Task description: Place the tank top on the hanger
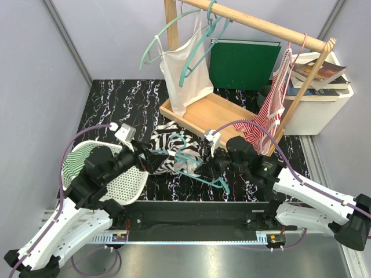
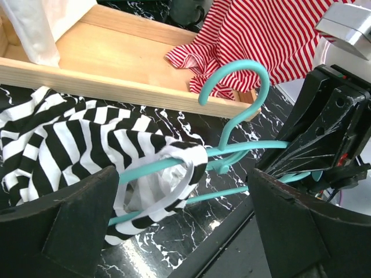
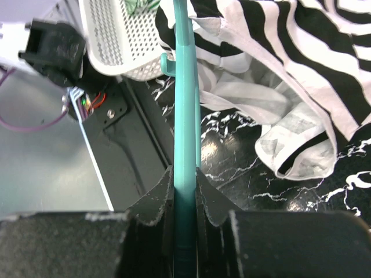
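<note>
The right gripper (image 3: pixel 185 180) is clamped tight on a teal bar of the hanger (image 2: pixel 249 146). From the left wrist view, the grip looks to be partway along one shoulder arm, between the hook and that arm's end. The left gripper (image 1: pixel 152 155) has its fingers spread wide and grips nothing. The hanger's free arm and a strap (image 2: pixel 197 157) of the tank top (image 2: pixel 69 145) lie in the gap between them.

That strap is looped over the free arm. The rest of the black-and-white cloth lies crumpled on the dark marbled table (image 1: pixel 104 110), between the grippers and the wooden rack base (image 2: pixel 116 63). A white perforated basket (image 1: pixel 124 179) sits beside the left arm. Farther back, a red-and-white striped garment (image 2: pixel 272 35) and a plain white tank top (image 1: pixel 185 75) hang from the rack.

The top looks light and limp, so it will likely sag and slide along the smooth plastic. The bound edge of the second strap or the neckline seems the best place to pinch, not the loose bulk. The thin hanger may flex if tugged.
</note>
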`<state>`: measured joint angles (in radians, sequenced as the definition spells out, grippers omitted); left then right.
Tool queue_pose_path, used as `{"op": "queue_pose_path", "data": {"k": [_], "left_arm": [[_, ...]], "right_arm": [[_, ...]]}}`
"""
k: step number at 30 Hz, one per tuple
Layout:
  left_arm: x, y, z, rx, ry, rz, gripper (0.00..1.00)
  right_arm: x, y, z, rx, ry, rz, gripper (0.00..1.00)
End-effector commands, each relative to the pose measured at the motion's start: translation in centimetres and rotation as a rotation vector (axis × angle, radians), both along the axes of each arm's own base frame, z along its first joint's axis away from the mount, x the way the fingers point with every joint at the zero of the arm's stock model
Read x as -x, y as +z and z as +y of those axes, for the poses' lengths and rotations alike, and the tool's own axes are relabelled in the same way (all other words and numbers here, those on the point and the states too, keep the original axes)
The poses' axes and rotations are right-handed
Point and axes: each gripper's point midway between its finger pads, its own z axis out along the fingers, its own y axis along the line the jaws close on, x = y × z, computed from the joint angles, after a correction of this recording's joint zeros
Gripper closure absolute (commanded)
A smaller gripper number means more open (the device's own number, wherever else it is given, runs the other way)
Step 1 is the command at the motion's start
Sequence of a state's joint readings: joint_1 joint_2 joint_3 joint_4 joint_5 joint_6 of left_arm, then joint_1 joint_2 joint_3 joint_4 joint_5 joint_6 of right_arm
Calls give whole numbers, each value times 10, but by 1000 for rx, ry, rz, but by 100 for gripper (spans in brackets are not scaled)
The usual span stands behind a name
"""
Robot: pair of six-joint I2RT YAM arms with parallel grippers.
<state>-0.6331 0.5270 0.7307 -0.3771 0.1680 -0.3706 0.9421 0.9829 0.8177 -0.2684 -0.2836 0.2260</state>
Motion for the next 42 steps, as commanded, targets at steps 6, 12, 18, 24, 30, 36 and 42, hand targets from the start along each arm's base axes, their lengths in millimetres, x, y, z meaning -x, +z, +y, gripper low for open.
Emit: {"op": "queue_pose_path", "data": {"k": [6, 12, 18, 24, 30, 36, 42], "left_arm": [[23, 7, -8, -144, -206, -81, 8], [55, 16, -26, -147, -465, -158, 8], [60, -2, -36, -177, -570, -139, 11], [70, -8, -46, -161, -682, -104, 23], [81, -13, -49, -131, -753, -88, 45], [87, -16, -51, -109, -786, -74, 58], [91, -16, -50, -100, -802, -75, 64]], "right_arm": [[34, 49, 4, -95, 221, -78, 100], [37, 48, 4, -88, 245, -77, 100], [40, 49, 5, -90, 270, -78, 100], [43, 51, 5, -97, 289, -88, 100], [46, 54, 3, -106, 305, -98, 100], [45, 57, -1, -106, 288, -114, 100], [40, 64, -7, -108, 248, -148, 100]]}}
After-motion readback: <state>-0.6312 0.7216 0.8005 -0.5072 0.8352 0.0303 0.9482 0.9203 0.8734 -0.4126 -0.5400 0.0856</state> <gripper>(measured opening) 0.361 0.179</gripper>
